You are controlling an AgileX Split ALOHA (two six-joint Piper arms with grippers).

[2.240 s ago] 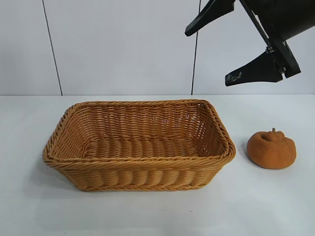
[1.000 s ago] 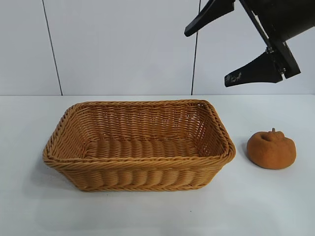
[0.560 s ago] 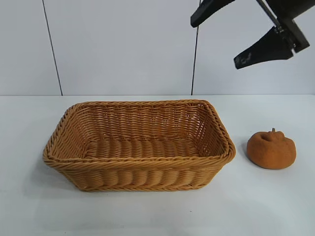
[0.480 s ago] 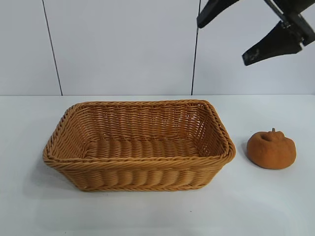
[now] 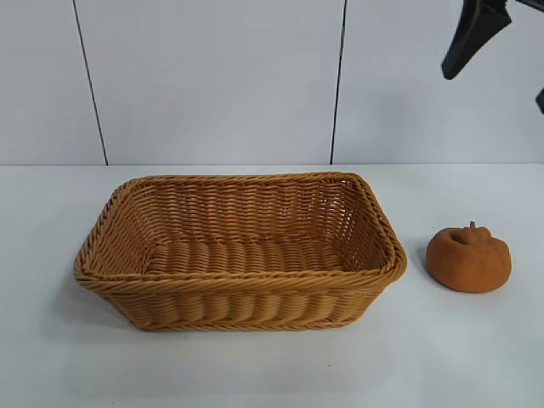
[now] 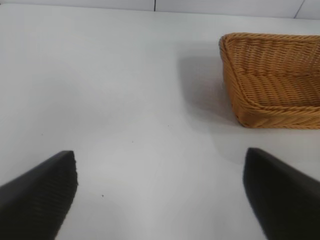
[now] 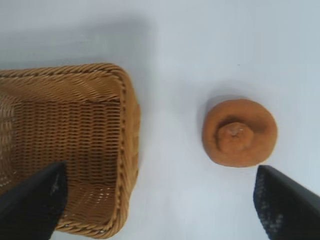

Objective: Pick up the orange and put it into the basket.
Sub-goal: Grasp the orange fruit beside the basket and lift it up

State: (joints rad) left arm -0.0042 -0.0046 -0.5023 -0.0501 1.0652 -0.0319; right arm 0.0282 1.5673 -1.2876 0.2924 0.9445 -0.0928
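While the right gripper (image 7: 159, 200) is hanging with fingers (image 7: 285, 207) spread wide above it, the squat, rough, matte burnt-orange fruit (image 7: 239, 132) is sitting between them and looking firm and grippy, best pinched across its broad sides.

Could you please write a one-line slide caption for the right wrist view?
Open right gripper high over the table, with the orange lying beside the empty basket.

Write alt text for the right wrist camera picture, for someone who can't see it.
Seen from above, the orange sits on the white table, apart from the basket and not inside it. The open right gripper hangs above them holding nothing, its two dark fingertips at the picture's lower corners.
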